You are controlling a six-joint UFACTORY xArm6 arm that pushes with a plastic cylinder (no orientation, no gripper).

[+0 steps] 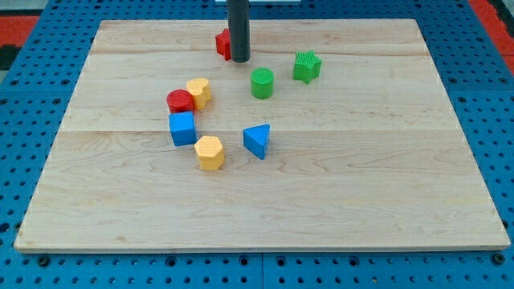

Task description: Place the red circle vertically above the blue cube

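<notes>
The red circle [179, 100] lies on the wooden board left of centre, touching a yellow block [199, 91] on its right. The blue cube [182, 128] sits directly below the red circle, almost touching it. My tip [239, 60] stands near the view's top, well up and to the right of both, right beside another red block [223, 43] that the rod partly hides.
A yellow hexagonal block [210, 152] lies below and right of the blue cube. A blue triangle [258, 140] is at centre. A green cylinder [262, 83] and a green star-like block [307, 66] lie right of my tip. The board's edge [257, 247] meets a blue pegboard.
</notes>
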